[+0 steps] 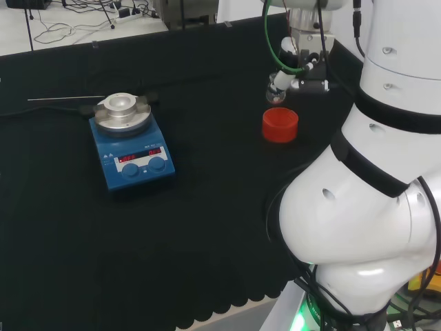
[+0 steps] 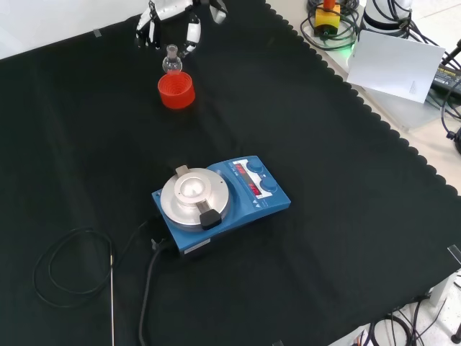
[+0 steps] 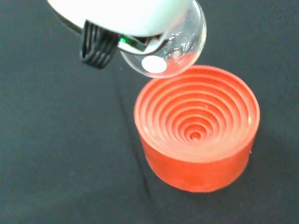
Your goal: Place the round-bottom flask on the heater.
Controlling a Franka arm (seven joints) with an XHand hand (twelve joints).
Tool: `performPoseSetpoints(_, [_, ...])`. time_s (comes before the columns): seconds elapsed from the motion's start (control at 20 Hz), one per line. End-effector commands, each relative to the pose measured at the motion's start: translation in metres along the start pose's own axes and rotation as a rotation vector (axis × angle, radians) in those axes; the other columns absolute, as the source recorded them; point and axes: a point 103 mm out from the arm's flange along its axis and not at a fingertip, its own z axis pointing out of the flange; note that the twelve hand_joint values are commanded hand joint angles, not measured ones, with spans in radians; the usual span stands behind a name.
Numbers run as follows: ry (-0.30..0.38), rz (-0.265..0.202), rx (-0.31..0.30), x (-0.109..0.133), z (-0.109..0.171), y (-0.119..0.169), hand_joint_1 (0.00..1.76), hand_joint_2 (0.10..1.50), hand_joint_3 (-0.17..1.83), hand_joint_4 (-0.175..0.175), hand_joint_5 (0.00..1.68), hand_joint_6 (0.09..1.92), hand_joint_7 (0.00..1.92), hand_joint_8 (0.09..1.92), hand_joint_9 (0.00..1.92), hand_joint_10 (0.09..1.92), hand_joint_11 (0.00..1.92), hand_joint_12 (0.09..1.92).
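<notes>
A: What has the hand (image 2: 167, 25) got?
B: Its fingers pinch the round-bottom flask (image 2: 172, 62), raised just above the red ribbed stand (image 2: 176, 91).
A: And the heater (image 2: 220, 201)?
B: Well apart, its plate bare. I'd judge the lift done; carrying and setting down remain.

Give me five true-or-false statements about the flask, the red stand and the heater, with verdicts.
1. The round-bottom flask is lifted clear of the red ribbed stand. True.
2. The flask sits on the heater. False: its top plate is bare.
3. The hand is at the flask. True.
4. The stand lies on its side. False: it stands upright.
5. The heater is red. False: it is blue with a silver plate.
</notes>
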Motion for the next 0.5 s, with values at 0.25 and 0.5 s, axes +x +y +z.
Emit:
performPoseSetpoints(0.25, [-0.041, -0.056, -0.009, 0.049, -0.032, -0.016, 1.15, 0.59, 0.91, -0.062, 1.15, 1.02, 0.35, 0.66, 0.62, 0.58, 0.43, 1.3])
performPoseSetpoints(0.5, [-0.055, -0.104, -0.006, 0.087, -0.043, -0.014, 1.15, 0.59, 0.91, -0.061, 1.15, 1.02, 0.35, 0.66, 0.62, 0.58, 0.43, 1.3])
